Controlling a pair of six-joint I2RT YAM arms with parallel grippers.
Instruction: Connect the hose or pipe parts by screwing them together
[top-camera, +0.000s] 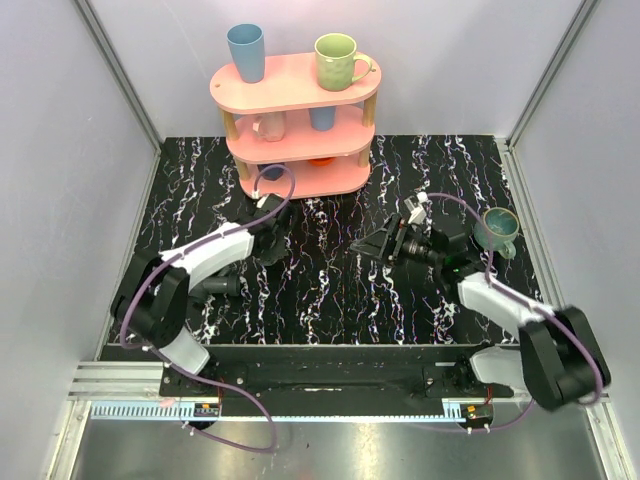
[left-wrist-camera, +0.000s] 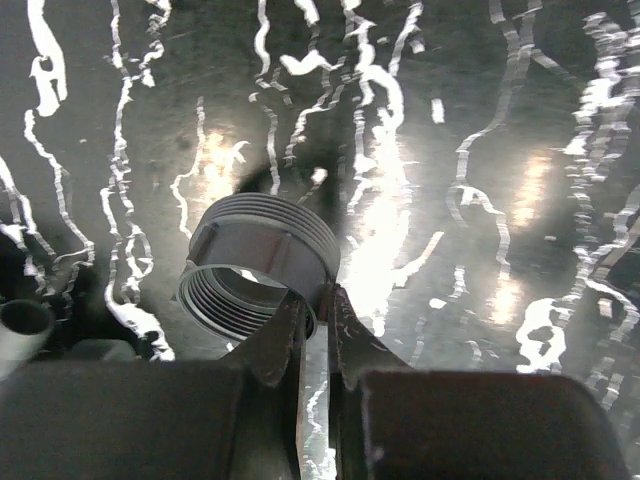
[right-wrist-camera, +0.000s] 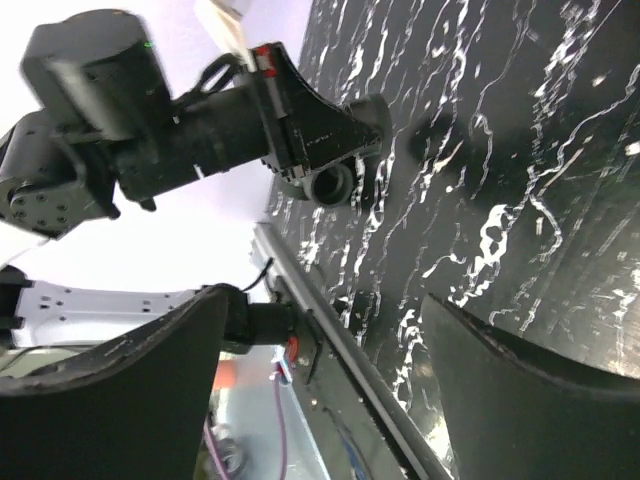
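Note:
A short dark threaded pipe fitting (left-wrist-camera: 255, 260) is held above the black marbled table (top-camera: 330, 290). My left gripper (left-wrist-camera: 315, 300) is shut on its rim, one finger inside the threaded mouth and one outside. In the right wrist view that fitting (right-wrist-camera: 372, 108) sits at the tips of the left fingers. A second black pipe part (top-camera: 215, 287) lies beside the left arm, and its round end (left-wrist-camera: 20, 330) shows at the left edge. My right gripper (right-wrist-camera: 325, 320) stands wide open with nothing between its fingers. It hangs over mid-table (top-camera: 378, 243) and faces the left gripper (top-camera: 272, 248).
A pink three-tier shelf (top-camera: 295, 85) with cups stands at the back centre. A teal mug (top-camera: 497, 228) sits just right of the right wrist. Purple cables (top-camera: 280, 200) loop over both arms. White walls enclose the table on three sides.

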